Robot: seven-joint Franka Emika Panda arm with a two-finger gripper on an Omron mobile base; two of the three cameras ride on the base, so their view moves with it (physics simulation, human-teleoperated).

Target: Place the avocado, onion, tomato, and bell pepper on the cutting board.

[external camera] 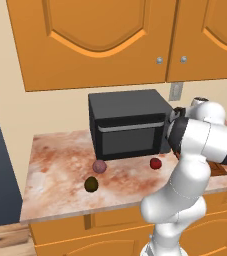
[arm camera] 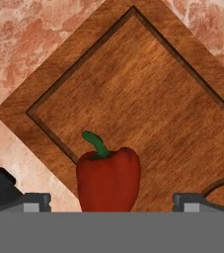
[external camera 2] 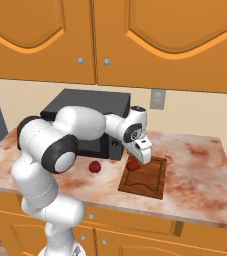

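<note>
A red bell pepper [arm camera: 108, 180] with a green stem lies on the reddish-brown cutting board [arm camera: 133, 94], near one of its edges. My gripper [arm camera: 112, 201] hangs open just above it, with a gap between each fingertip and the pepper. In the right base view the gripper [external camera 2: 141, 158] hovers over the bell pepper [external camera 2: 132, 164] at the board's [external camera 2: 147, 181] far left corner. The tomato [external camera: 155, 163] lies on the counter in front of the microwave. The pinkish-purple onion [external camera: 99, 166] and the dark avocado [external camera: 91, 184] lie further left.
A black microwave [external camera: 127, 125] stands against the back wall, left of the board. Orange wall cabinets [external camera: 95, 35] hang above. The marbled counter [external camera 2: 195, 170] runs on to the right of the board. The counter's left end [external camera: 27, 200] drops off beside a dark panel.
</note>
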